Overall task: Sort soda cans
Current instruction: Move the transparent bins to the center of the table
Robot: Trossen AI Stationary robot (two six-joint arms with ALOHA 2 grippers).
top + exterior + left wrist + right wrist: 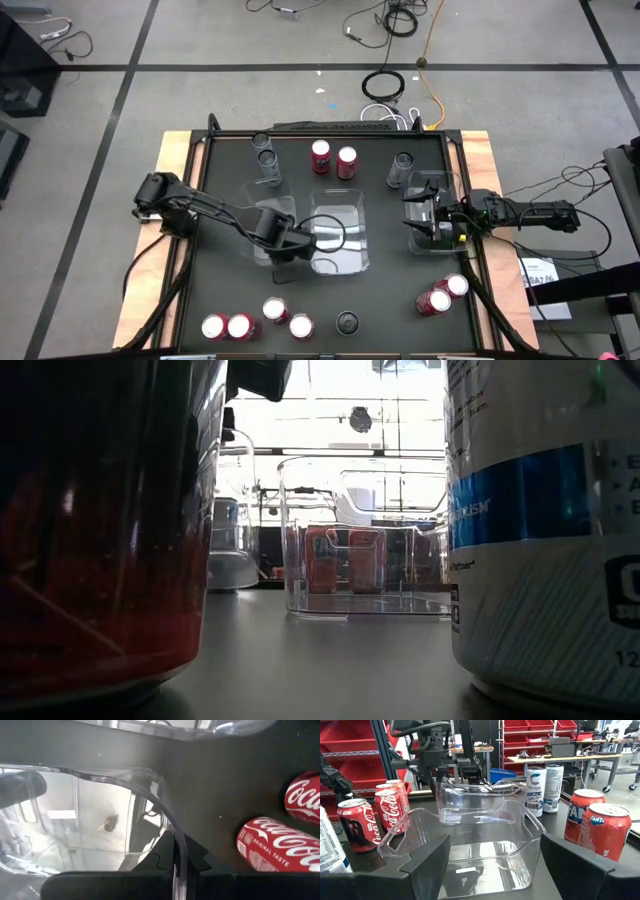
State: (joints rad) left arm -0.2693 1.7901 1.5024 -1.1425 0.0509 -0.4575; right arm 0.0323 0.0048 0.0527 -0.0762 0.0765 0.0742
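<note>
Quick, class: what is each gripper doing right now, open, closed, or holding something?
Left gripper: shut on the rim of a clear bin.
Right gripper: open, above another clear bin, not clamping it.

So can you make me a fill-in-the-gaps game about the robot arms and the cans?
1. The left end effector is ____ on the rim of a clear bin.
2. The right end effector has its fingers ____, both above another clear bin.
3. Between the table's far edge and the middle bin stand ____ red cans.

Missing words: shut; open; two.
</note>
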